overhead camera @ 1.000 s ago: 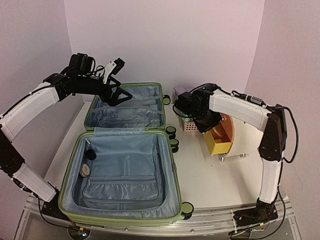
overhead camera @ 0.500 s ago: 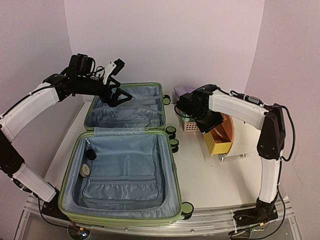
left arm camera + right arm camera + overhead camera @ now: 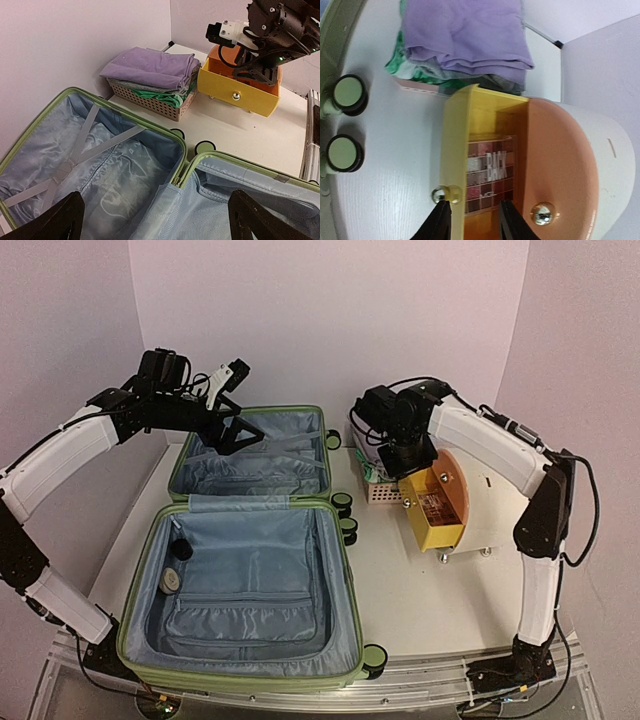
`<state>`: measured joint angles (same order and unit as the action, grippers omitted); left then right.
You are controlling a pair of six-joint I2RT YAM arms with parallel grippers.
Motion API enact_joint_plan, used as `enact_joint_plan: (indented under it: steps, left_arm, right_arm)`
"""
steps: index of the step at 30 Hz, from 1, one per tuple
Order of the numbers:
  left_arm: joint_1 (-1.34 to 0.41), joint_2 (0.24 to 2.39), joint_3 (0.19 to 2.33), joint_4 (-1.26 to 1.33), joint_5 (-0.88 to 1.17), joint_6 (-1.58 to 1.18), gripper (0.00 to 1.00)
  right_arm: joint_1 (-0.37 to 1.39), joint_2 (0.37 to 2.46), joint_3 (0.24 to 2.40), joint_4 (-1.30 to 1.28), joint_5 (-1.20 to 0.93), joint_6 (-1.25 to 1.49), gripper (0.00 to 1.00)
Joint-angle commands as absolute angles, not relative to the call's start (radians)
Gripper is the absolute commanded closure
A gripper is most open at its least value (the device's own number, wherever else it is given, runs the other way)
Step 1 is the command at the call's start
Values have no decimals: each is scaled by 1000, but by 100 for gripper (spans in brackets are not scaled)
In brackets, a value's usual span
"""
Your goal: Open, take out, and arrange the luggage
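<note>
The luggage (image 3: pixel 345 570), a light-green hard-shell case, lies fully open on the table with its grey-blue lining (image 3: pixel 115 175) showing. My left gripper (image 3: pixel 243 435) hovers over the far half, jaws wide open and empty (image 3: pixel 155 220). My right gripper (image 3: pixel 405 455) hangs above a yellow drawer (image 3: pixel 442 532), open with nothing between its fingers (image 3: pixel 475 215). One fingertip sits beside the drawer's clear knob (image 3: pixel 445 193). A makeup palette (image 3: pixel 490 175) lies inside the drawer.
A pink basket (image 3: pixel 150 97) stacked with folded clothes, purple cloth (image 3: pixel 465 35) on top, stands behind the drawer. The drawer belongs to a cream drum (image 3: pixel 500 510) with an orange face. A black round item (image 3: pixel 181 547) and a small tin (image 3: pixel 171 582) sit in the near half.
My right gripper has opened and lifted back from the yellow drawer, and the palette now shows lying in it. The left arm has not moved.
</note>
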<state>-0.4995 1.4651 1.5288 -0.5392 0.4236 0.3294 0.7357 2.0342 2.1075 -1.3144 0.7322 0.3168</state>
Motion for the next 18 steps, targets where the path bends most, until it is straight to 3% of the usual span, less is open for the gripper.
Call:
enact_joint_plan:
  steps: [1, 6, 11, 18]
  left_arm:
    - [-500, 1431, 1513, -502, 428, 339, 0]
    - [-500, 1428, 1504, -504, 431, 338, 0]
    - [-500, 1430, 1503, -505, 432, 339, 0]
    - [-500, 1428, 1505, -512, 431, 340, 0]
  right_arm:
    - [741, 1991, 2061, -1184, 456, 282, 70]
    - [749, 1934, 1817, -996, 384, 264, 71]
    - [749, 1990, 1780, -1012, 439, 246, 72]
    - [732, 2007, 1752, -1128, 708, 348, 71]
